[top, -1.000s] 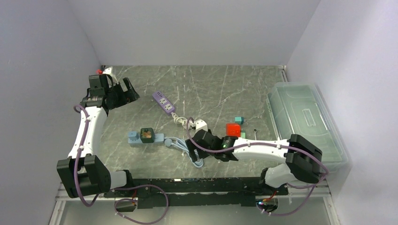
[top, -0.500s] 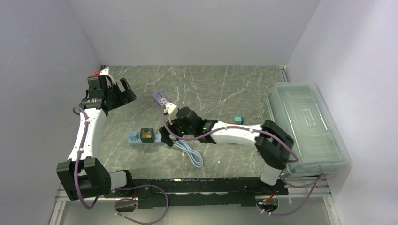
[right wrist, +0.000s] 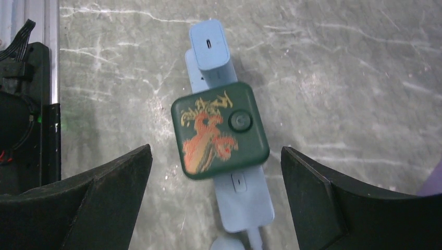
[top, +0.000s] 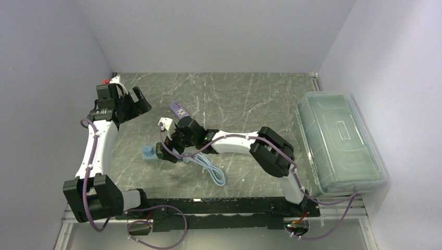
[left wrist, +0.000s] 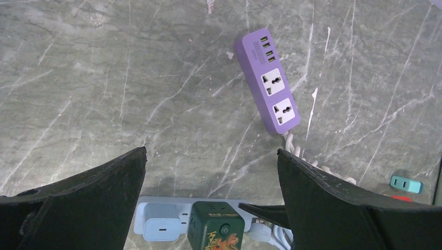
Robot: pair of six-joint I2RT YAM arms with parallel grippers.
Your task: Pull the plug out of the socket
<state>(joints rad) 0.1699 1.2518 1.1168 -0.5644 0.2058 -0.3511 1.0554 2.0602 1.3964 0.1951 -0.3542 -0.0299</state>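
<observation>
Since the right end effector hangs directly over the green plug, the right arm is the nearer one. The left end effector is well apart toward the far-left of the tabletop, wide open and holding nothing. The right one's jaws are spread wide too and empty, with one finger on either side of the plug and neither touching it.

The plug sits mid-length in the blue strip, just beside a blue charger in the next outlet. The strip lies flat, left of centre. Its long axis runs up-down in the right wrist view, so the closing line crosses it. The fingers would meet the plug's two free side faces, not the charger side. The plug is turned slightly off square to the jaws.

Likely next: straight down, close, pull up. Nothing pins the strip, so it may lift with the plug. In the top view the plug is only partly hidden by the right gripper.
</observation>
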